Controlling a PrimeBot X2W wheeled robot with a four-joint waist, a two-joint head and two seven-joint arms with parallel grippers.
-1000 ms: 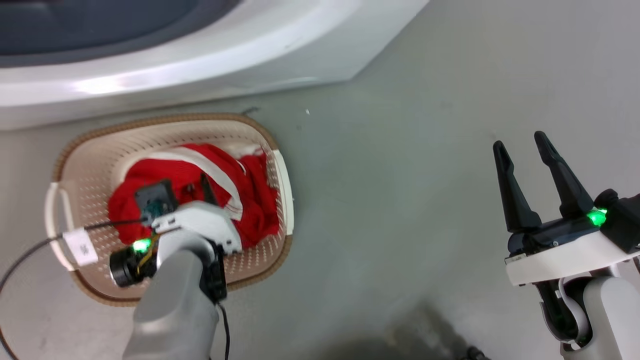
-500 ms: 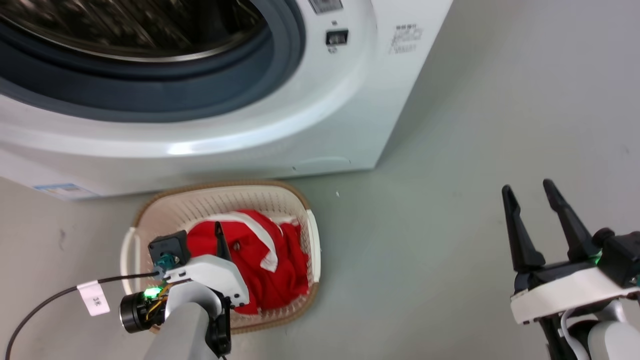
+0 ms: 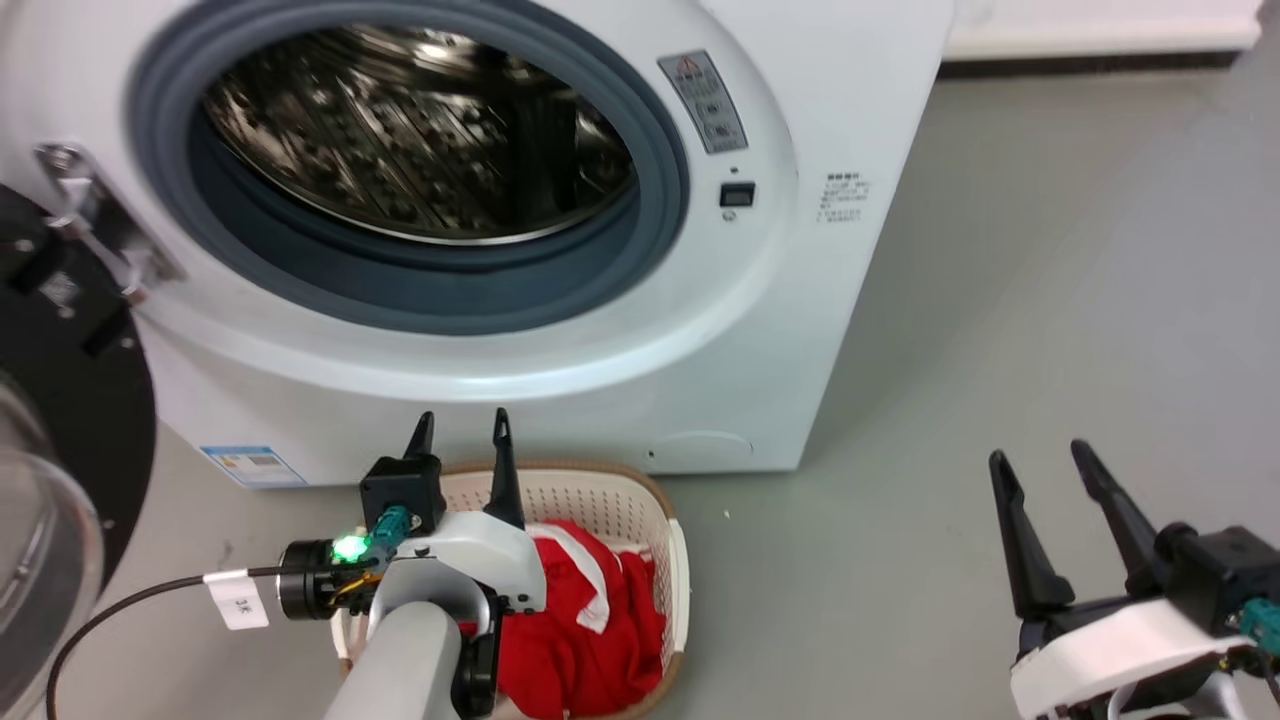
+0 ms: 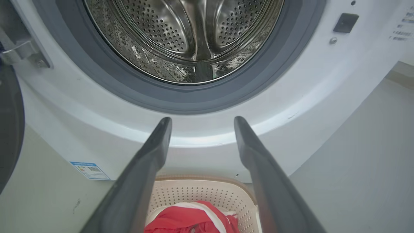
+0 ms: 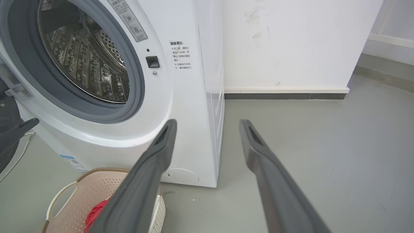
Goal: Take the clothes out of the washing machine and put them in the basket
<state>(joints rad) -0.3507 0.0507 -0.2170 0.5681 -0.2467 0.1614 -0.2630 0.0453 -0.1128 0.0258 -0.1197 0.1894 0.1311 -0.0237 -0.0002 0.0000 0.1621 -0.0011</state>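
- Left claw (image 3: 462, 420) wide open, holding nothing, over basket (image 3: 610, 500), fingers toward washer (image 3: 620, 340).
- Right claw (image 3: 1038, 455) open, holding nothing, above floor (image 3: 1000, 300), well right of basket.
- Red clothes (image 3: 590, 640) piled in basket.
- Basket on floor, just before washer; door (image 3: 60, 400) open.

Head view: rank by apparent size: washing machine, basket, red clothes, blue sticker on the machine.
1. large white front-loading washing machine
2. cream perforated plastic basket
3. red fabric clothes with white trim
4. small blue paper sticker
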